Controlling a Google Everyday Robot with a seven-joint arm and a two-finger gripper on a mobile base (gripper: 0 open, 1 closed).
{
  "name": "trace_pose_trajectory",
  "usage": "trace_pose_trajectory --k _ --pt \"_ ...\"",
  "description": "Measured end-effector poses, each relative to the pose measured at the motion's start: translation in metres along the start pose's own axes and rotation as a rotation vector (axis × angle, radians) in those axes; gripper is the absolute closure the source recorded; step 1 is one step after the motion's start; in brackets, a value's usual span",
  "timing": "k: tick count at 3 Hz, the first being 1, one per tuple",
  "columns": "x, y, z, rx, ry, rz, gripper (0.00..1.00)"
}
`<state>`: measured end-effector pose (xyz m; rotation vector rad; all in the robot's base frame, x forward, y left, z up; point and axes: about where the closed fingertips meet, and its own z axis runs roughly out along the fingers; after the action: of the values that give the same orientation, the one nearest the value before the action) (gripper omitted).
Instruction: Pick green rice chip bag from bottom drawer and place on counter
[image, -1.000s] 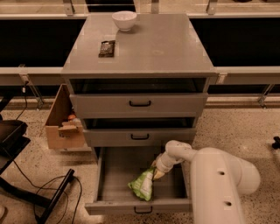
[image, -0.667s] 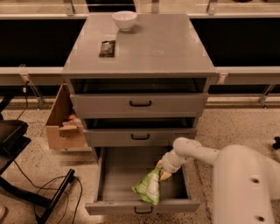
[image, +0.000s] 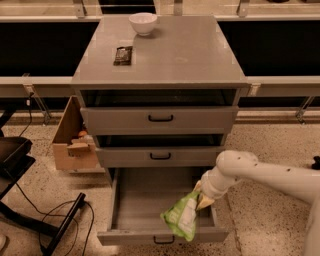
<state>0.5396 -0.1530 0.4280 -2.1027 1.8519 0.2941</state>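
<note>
The green rice chip bag (image: 181, 216) hangs from my gripper (image: 199, 198) over the front right of the open bottom drawer (image: 135, 200). The gripper is shut on the bag's top edge and holds it clear of the drawer floor, overlapping the drawer's front edge. My white arm (image: 265, 175) reaches in from the right. The counter (image: 185, 50) is the grey top of the cabinet, well above the gripper.
A white bowl (image: 143, 23) and a dark flat packet (image: 123, 55) lie on the counter's back left. Two shallower drawers (image: 160, 120) stand slightly open above. A cardboard box (image: 72, 142) sits left of the cabinet. A black chair base and cables (image: 45, 220) lie at lower left.
The gripper has lifted the green bag up and toward the front right of the drawer. The arm has drawn back to the right.
</note>
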Motion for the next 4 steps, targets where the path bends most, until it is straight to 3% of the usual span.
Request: trace_pose_trajectory --k 1,2,3,4 --pt "-0.002 -0.008 -0.069 0.062 0.057 0.175 1.00" --pt "-0.002 -0.031 -0.142 0.156 0.107 0.350 1.00" --pt "-0.002 -0.032 -0.148 0.172 0.105 0.429 1.00" --pt "-0.002 -0.032 -0.147 0.170 0.104 0.429 1.00"
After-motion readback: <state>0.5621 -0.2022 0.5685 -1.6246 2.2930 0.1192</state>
